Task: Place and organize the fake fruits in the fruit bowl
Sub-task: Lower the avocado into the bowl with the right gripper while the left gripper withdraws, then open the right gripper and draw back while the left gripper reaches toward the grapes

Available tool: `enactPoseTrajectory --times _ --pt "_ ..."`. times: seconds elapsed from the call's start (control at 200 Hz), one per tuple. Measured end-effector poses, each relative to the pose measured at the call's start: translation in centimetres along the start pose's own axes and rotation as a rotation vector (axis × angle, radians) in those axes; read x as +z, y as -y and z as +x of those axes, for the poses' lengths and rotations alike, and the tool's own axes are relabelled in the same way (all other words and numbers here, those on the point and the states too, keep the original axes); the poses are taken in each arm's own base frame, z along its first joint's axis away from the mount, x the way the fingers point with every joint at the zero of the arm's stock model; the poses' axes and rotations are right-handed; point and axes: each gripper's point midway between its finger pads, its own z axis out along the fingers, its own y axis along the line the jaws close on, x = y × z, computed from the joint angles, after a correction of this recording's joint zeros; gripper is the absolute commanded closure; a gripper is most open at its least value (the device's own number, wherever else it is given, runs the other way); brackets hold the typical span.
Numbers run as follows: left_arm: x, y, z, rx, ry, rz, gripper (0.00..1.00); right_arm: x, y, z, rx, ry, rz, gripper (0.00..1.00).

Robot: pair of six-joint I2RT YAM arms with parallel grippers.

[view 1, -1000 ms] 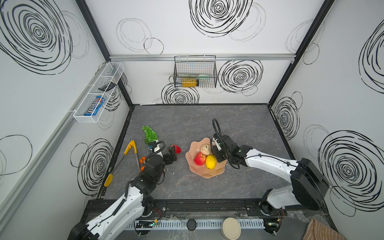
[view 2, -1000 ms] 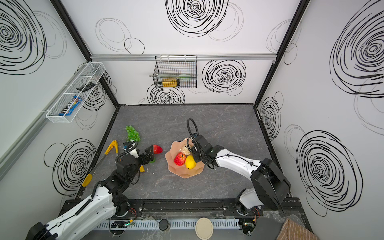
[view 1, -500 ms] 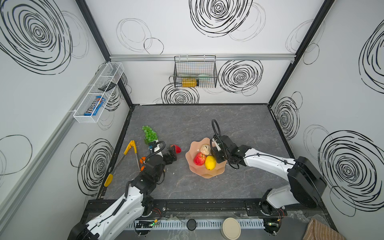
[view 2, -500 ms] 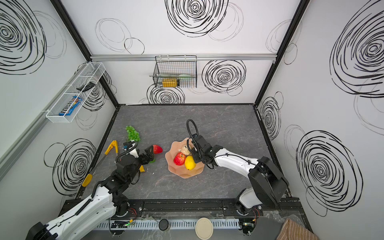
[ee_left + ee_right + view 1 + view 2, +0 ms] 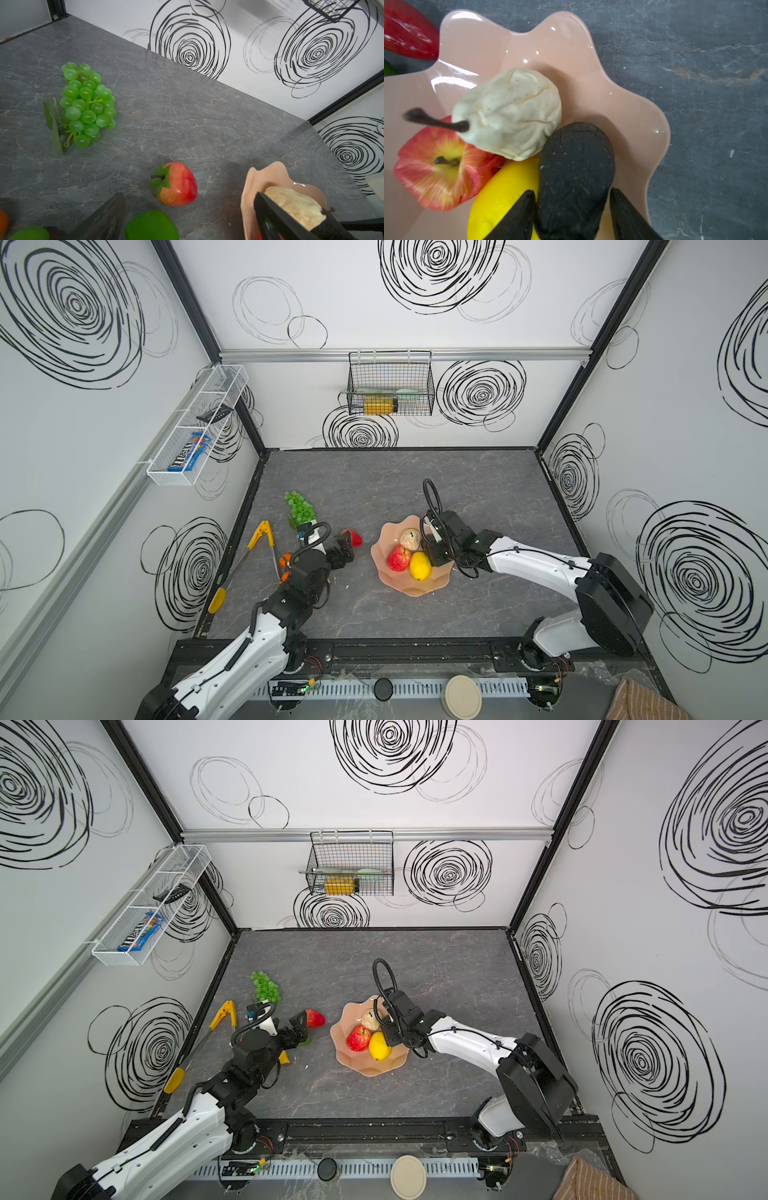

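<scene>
Grey marbled tabletop (image 5: 374,489), swirl-printed walls. On the white wire shelf (image 5: 216,385) we read "m&m's" on a blue packet (image 5: 189,452). Our right gripper (image 5: 571,190) stands slightly apart around the avocado (image 5: 575,166), which lies in the fruit bowl (image 5: 415,588) against the pear (image 5: 410,539), with apple (image 5: 397,558) and lemon (image 5: 419,565) alongside. Our left gripper (image 5: 345,551) gapes wide beside the strawberry (image 5: 176,185).
</scene>
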Motion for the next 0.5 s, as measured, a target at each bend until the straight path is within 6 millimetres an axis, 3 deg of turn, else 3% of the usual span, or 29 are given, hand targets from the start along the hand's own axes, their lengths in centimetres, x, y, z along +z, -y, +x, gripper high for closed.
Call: enactPoseTrajectory --times 0.265,0.5 --pt "0.1 -0.1 0.1 0.001 -0.004 -0.003 0.00 -1.4 -0.4 -0.8 0.001 0.024 -0.012 0.30" --pt "0.3 -0.2 0.5 0.007 -0.018 -0.011 0.01 -5.2 -1.0 -3.5 0.011 0.130 -0.047 0.26"
